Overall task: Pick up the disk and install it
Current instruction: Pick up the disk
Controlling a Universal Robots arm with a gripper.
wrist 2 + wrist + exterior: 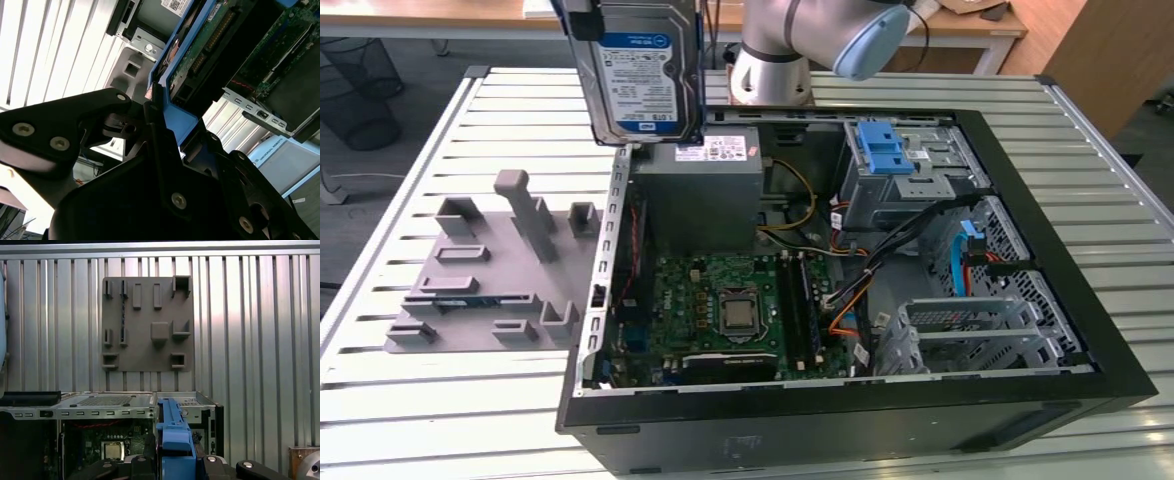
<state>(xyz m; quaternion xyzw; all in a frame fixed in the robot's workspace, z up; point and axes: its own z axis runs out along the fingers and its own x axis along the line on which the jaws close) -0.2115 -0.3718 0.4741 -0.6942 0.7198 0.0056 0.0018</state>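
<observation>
**Holding disk (640,70) above open case (854,425)**

Found a slatted metal worktop (440,420) bearing all else; same worktop (260,315) in the first wrist view. Found on it a black case lying on its side with the side panel off, set toward the exterior view's right. Noted inside: a grey power supply (700,185) at the far corner on the exterior view's left; a green motherboard (720,300) nearer the camera; a drive cage (894,150) with a blue latch toward the far right of that view; loose cables (927,230) between. Noted the arm (807,35) rising behind the case's far wall. Noted a grey fixture board (480,280) flat on the worktop just beside the case, on the exterior view's left, studded with raised blocks and slots; confirmed the board (150,325) in the first wrist view beyond the case wall.

Located the disk off the worktop, upright, label toward the exterior camera, above the case's far corner on that view's left and over the power supply. Cannot tell whether its lower edge touches the case. Confirmed the disk (200,47) in the second wrist view by its circuit side and blue frame edge, and the disk (175,440) in the first wrist view by that frame edge. Found the jaws clamped on the blue frame edge from both sides, in both wrist views.
</observation>
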